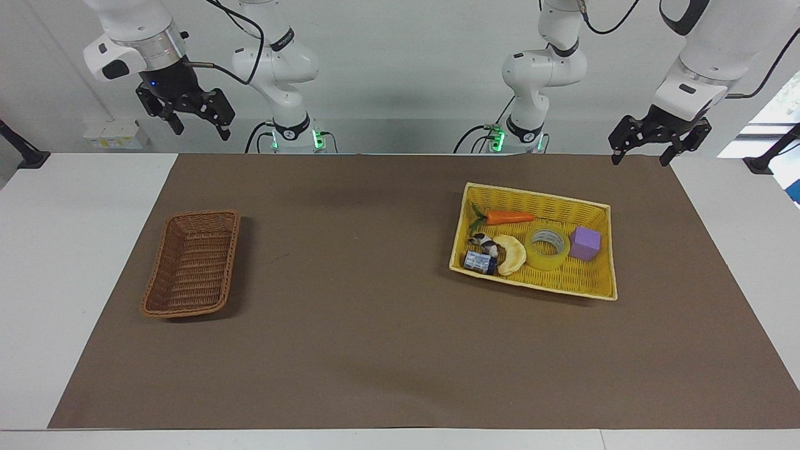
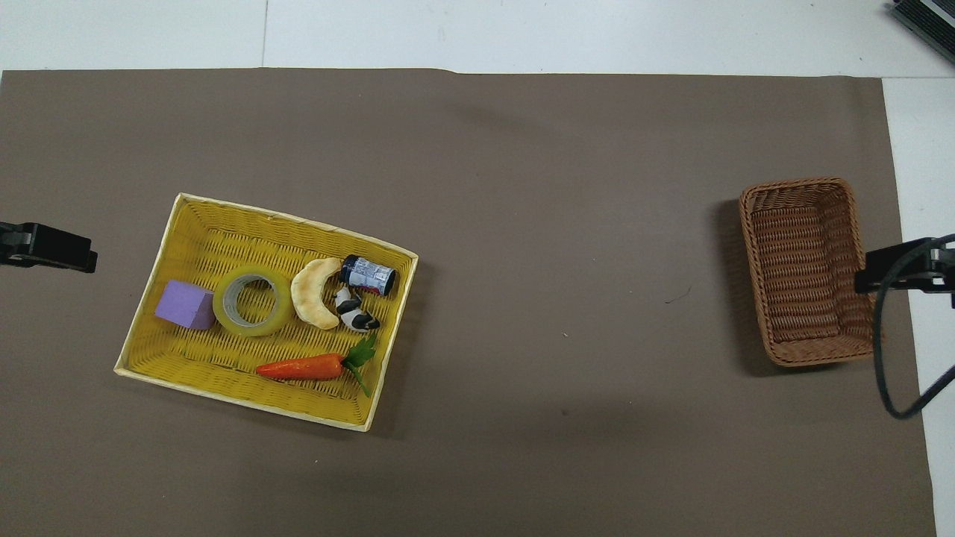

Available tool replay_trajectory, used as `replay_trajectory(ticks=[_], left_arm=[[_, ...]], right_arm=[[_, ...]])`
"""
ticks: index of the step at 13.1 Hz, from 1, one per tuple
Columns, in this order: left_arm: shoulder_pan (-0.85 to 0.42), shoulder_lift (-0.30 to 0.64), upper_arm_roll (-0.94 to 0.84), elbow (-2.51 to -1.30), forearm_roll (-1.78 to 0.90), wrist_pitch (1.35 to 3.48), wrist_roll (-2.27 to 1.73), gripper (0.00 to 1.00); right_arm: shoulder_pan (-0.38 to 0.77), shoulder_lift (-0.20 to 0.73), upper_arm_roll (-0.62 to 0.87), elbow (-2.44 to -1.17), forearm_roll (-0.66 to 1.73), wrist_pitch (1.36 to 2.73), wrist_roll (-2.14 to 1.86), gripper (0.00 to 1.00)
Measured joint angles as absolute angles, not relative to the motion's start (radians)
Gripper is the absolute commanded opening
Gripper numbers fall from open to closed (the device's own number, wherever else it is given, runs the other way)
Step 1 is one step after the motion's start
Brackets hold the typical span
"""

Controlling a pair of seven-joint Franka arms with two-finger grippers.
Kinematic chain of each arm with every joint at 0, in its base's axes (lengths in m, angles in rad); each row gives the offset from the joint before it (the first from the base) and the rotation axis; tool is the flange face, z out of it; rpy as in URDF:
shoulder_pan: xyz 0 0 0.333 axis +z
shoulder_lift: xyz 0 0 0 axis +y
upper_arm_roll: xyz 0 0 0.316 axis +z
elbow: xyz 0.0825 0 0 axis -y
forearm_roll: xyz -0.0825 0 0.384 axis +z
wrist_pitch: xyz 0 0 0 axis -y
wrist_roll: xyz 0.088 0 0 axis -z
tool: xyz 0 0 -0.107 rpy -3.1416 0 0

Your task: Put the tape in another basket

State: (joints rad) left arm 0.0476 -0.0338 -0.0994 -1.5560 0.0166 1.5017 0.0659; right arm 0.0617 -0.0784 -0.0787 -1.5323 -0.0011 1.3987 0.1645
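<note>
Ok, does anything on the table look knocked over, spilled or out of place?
Nothing stands out. The tape lies flat in the yellow basket between the banana and purple block; the brown basket sits upright, with nothing visible inside.

White arms [image 1: 275,62], black tools, black cables.

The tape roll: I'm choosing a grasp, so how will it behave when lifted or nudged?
The tape lies flat on its side in the yellow basket, so it probably won't roll. Its hollow core suggests it is light and fairly stiff. The smooth wall may be slippery.
</note>
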Motion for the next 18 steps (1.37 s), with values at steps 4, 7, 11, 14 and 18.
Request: replay_trajectory(ticks=[4,7,11,14,18], left_arm=[[0.048,-0.034,-0.096,-1.557,0.016,1.502,0.066,1.0],[0.048,-0.034,-0.096,-1.557,0.016,1.502,0.066,1.0],[0.048,-0.034,-0.095,-1.558,0.015,1.508,0.066,1.0],[0.048,-0.031,-0.095,-1.564,0.014,1.516,0.066,1.0],[0.053,-0.024,-0.094,-1.584,0.014,1.534,0.081,1.0]], right_arm=[[0.062,-0.078,-0.079,-1.532,-0.001,1.399,0.164,1.0],[0.062,-0.078,-0.079,-1.532,-0.001,1.399,0.164,1.0],[0.062,-0.078,-0.079,-1.532,-0.001,1.399,0.164,1.0],[0.062,-0.078,-0.079,-1.532,-0.001,1.399,0.164,1.0],[0.062,-0.078,-0.079,-1.532,-0.001,1.399,0.164,1.0]])
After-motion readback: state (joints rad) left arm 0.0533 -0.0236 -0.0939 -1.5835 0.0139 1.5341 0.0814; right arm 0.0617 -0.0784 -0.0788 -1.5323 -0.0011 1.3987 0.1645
